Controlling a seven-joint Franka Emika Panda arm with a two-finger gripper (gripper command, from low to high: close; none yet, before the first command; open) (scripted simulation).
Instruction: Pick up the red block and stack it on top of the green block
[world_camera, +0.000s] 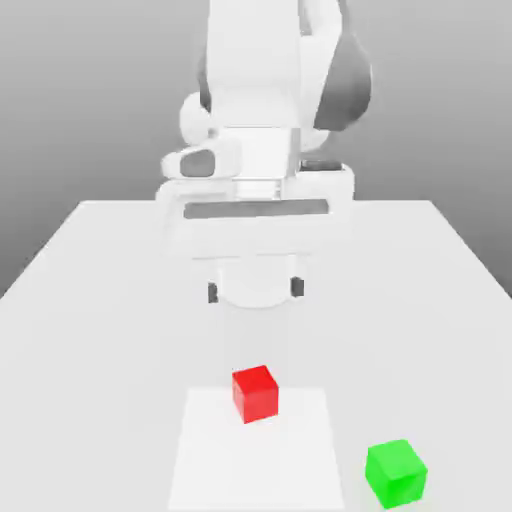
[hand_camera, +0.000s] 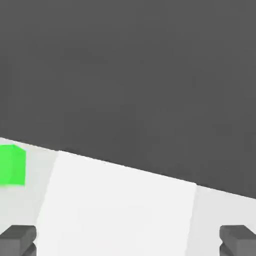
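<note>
Gripper (world_camera: 255, 291) spread wide, nothing betw. fingers (hand_camera: 19, 239), hanging above the table (world_camera: 90, 300), pointing down. Red block (world_camera: 255, 393) sits on a brighter white patch (world_camera: 255, 460) nr its far edge. Green block (world_camera: 396, 473) off the patch, toward ext. view's right, apart from red.

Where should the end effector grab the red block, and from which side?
From above, on two opposite side faces of the red block. It sits flat and alone on the table, well apart from the green block, so every side looks free. It's turned slightly in the exterior view, so the open end effector probably needs some wrist rotation to square up.
</note>
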